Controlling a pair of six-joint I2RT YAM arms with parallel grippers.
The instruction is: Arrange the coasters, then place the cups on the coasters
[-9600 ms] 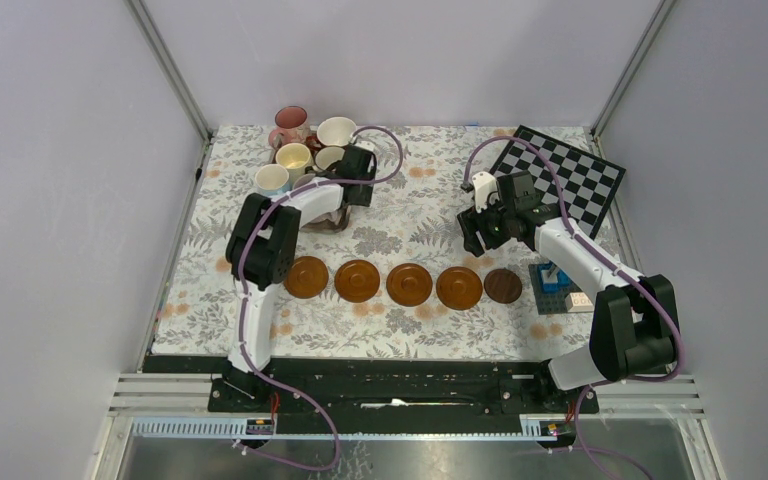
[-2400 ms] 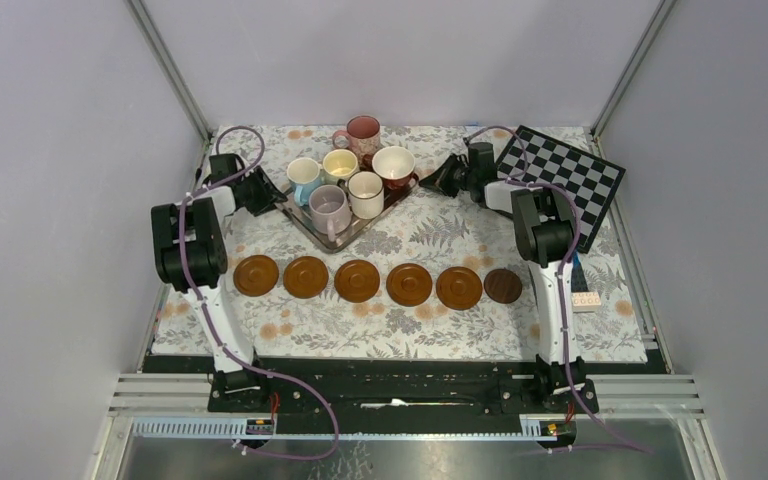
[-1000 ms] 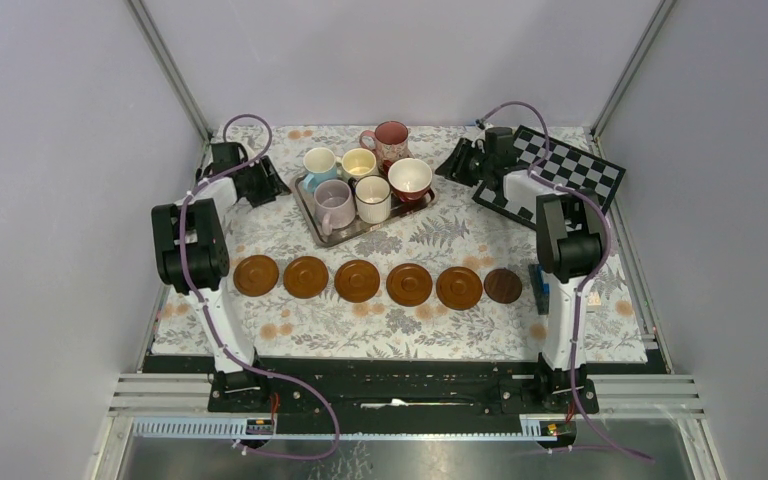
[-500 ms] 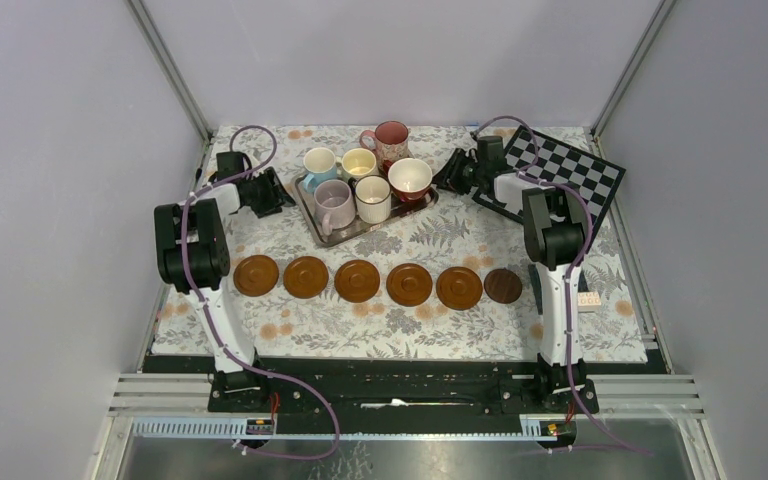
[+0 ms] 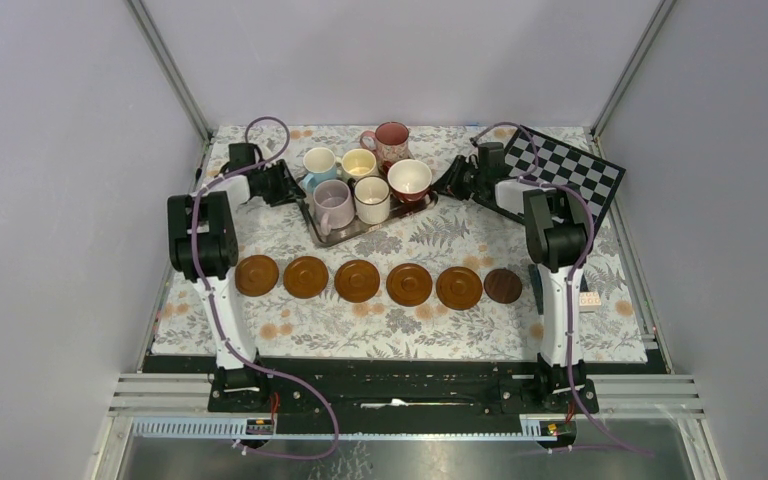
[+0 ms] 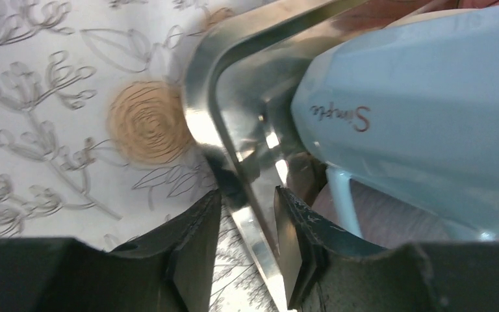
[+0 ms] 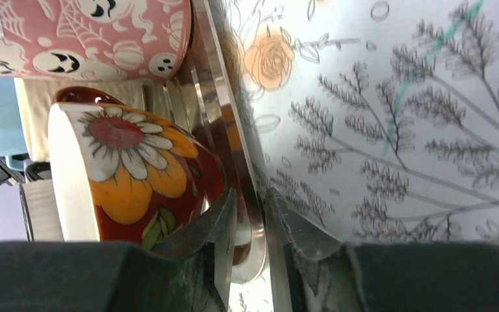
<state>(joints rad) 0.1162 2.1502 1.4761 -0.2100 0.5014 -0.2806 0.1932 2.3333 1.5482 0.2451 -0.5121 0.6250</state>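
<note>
Several brown coasters (image 5: 357,281) lie in a row across the table, the darkest one (image 5: 503,286) at the right end. Several cups stand on a silver tray (image 5: 325,235) behind them: light blue (image 5: 318,162), cream (image 5: 358,163), pink (image 5: 390,137), red (image 5: 410,178), white (image 5: 370,198), lilac (image 5: 332,205). My left gripper (image 5: 288,187) straddles the tray's left rim (image 6: 208,71) beside the light blue cup (image 6: 416,110); its jaws (image 6: 247,194) are narrow, with cloth showing beside the rim. My right gripper (image 5: 445,185) (image 7: 250,193) pinches the tray's right rim (image 7: 214,71) by the red cup (image 7: 136,162).
A chessboard (image 5: 560,175) lies at the back right, just behind the right arm. A blue brick (image 5: 537,280) and a small box (image 5: 585,298) sit right of the dark coaster. Metal frame posts and grey walls close in the table.
My left gripper has slid right up to the tray's left rim and the right one has edged onto the right rim. Both pairs of jaws have narrowed. Tray and cups have stayed put.
</note>
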